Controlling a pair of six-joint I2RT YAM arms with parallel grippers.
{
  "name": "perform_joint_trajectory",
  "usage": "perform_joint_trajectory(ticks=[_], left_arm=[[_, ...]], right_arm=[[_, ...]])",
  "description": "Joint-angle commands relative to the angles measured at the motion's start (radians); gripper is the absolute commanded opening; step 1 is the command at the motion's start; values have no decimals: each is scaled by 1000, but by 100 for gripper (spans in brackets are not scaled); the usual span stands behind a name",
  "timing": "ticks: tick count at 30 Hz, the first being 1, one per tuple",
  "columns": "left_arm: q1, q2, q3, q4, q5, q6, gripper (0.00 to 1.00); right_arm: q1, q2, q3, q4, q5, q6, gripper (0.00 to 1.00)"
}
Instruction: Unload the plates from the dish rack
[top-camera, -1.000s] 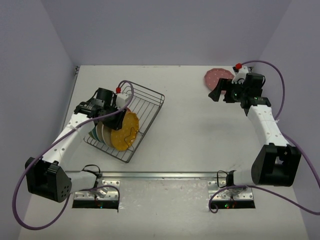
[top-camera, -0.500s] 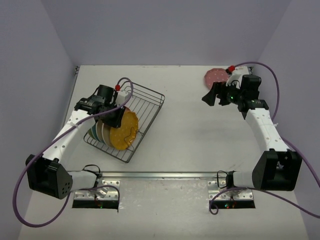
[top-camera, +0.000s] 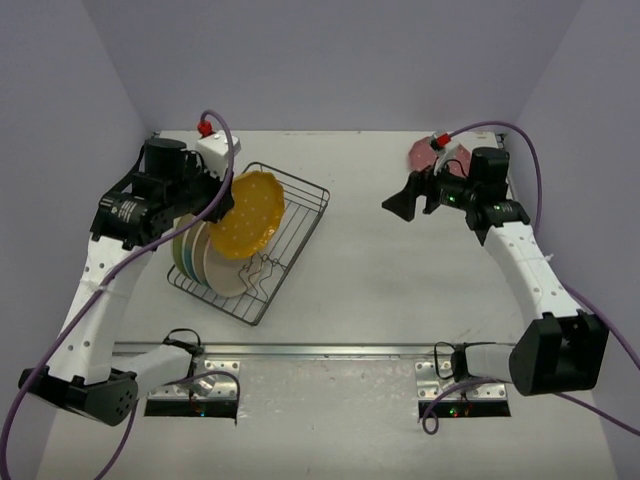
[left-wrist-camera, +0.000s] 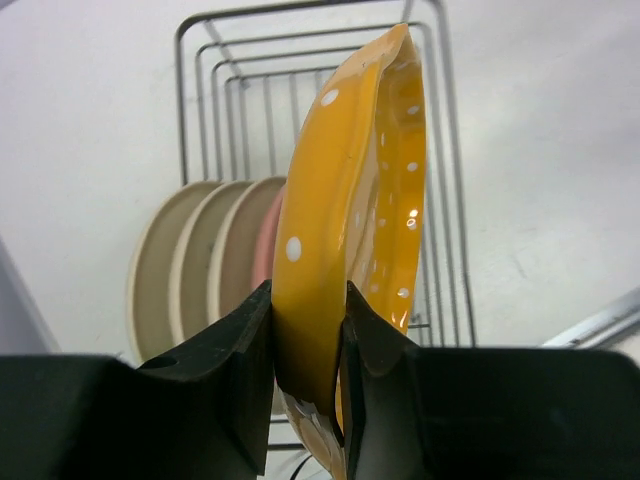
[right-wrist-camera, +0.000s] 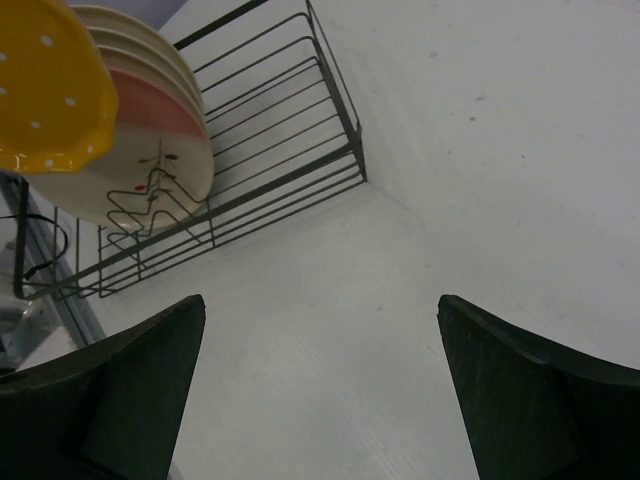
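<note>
One yellow plate (left-wrist-camera: 360, 190) in left hand (left-wrist-camera: 306, 310), four plates (left-wrist-camera: 205, 260) in the rack (top-camera: 298, 222).

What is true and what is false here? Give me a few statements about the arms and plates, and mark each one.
1. The left hand grips the yellow plate. True.
2. The yellow plate stands in the dish rack. False: it is held up above the dish rack.
3. The right hand holds a plate. False: the right hand is open and empty.
4. A pink plate lies on the table, far right. True.
5. The dish rack is empty. False: several plates stand in it.
</note>
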Motion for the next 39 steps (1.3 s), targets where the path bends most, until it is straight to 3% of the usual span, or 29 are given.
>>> perform_joint_trajectory(ticks=[1,7,16,18,20,22,23,24,25,27,29,31,35,39], left_arm=[[-2,-61,30,67,313,8,0],[-2,-66,-20,83,556,19,0],[-2,-59,-39,117,636,-15,0],[-3,-63,-50,133,648,-19,0],[-2,-65,-60,146,656,-23,0],[-3,-66,-72,158,657,-27,0],[-3,-66,-80,164,652,-28,0],[-2,-67,-89,169,645,-28,0],[-2,-69,-94,174,637,-29,0],[-2,-69,-108,190,607,-45,0],[-2,-61,-112,191,566,-53,14],[-2,-47,-112,191,528,-64,46],[0,-46,-103,230,378,-110,97],[0,-44,-60,280,224,-139,100]], right_arm=[[64,-34,71,64,-107,49,99],[290,-1,137,40,-82,78,99],[462,100,190,48,-88,135,99],[483,127,190,48,-93,145,95],[487,152,189,56,-110,162,86],[486,167,186,69,-143,184,69],[486,172,182,81,-164,202,46],[487,177,178,95,-187,224,16],[485,180,178,95,-209,233,3],[482,184,173,88,-215,254,0],[460,183,163,91,-214,271,0],[419,191,148,113,-218,321,0],[248,235,100,272,-249,522,0],[23,327,106,352,-236,678,0]])
